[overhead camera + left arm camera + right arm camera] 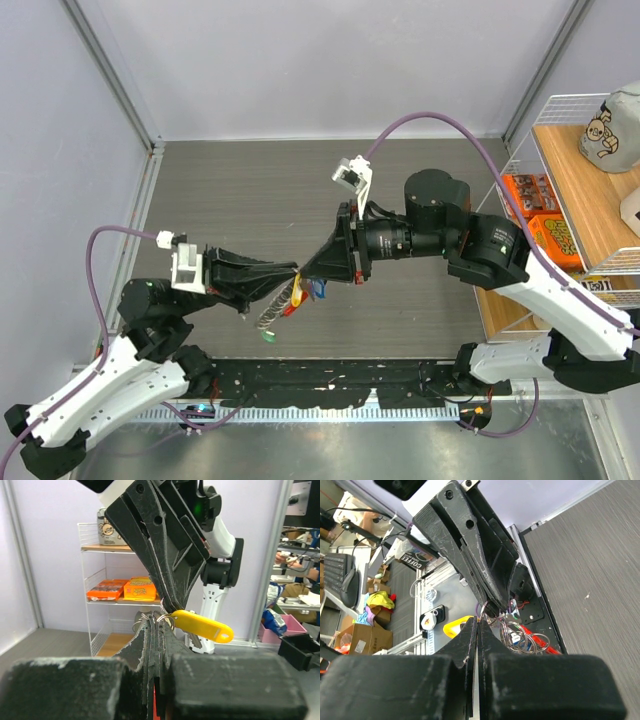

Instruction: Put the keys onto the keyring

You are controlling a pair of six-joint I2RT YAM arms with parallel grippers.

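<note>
Top external: left tool point(293, 270) and right tool point(306, 276) meet tip to tip above the table point(230, 200), both pinched tight, seemingly on the keyring point(270, 312) and keys point(300, 293) dangling there. A slipping pinch would likely drop the bunch.

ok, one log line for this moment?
stage: mid-air over table | left gripper: shut on keyring | right gripper: shut, tip against left's | chain: hanging below | yellow tag: dangling at keyring
</note>
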